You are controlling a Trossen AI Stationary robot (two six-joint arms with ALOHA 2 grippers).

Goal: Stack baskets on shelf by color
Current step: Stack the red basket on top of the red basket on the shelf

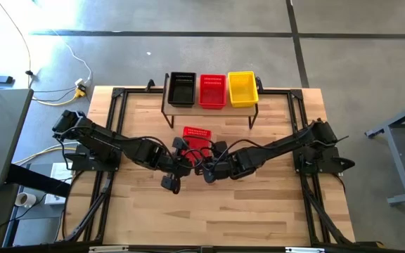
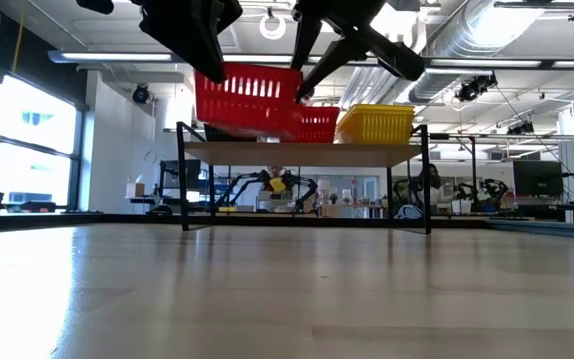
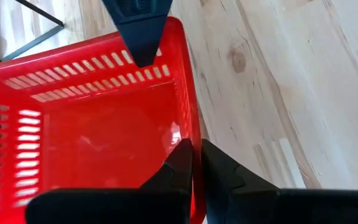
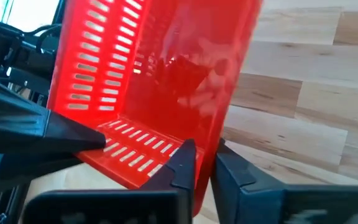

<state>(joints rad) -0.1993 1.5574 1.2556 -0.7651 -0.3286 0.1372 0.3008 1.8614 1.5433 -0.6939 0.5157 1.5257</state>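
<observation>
Starting on the left: my left gripper point(image 3: 194, 168) is clamped narrow on one rim of the red basket point(image 1: 196, 133), one finger inside the wall, one outside. In the low view the basket hangs clear of the tabletop point(image 1: 259, 211), so it is carried in the air, not resting.

Moving across: the basket sits between my two wrists, roughly mid-table and just near of the shelf point(image 1: 266, 107). Its long axis runs front to back, toward the shelf. It rides a little tilted in the low view.

Now the right side: my right gripper point(image 4: 204, 163) has its fingers close together straddling the opposite wall of the same basket. Whether it is squeezing firmly or easing off, I can't say for sure; the wall is between the fingers and they sit close on it.

So both arms are equally near the load, one on each side.

And the relation that matters: the shelf lies on the far side of my grippers. On it, left to right, stand a black basket point(image 1: 182, 89), a red shelf basket point(image 1: 212, 91) and a yellow basket point(image 1: 242, 88). The red one is the middle slot, almost straight beyond what I'm holding, a touch right. My read: the coming move is away from me and up, then down into that middle basket.
</observation>
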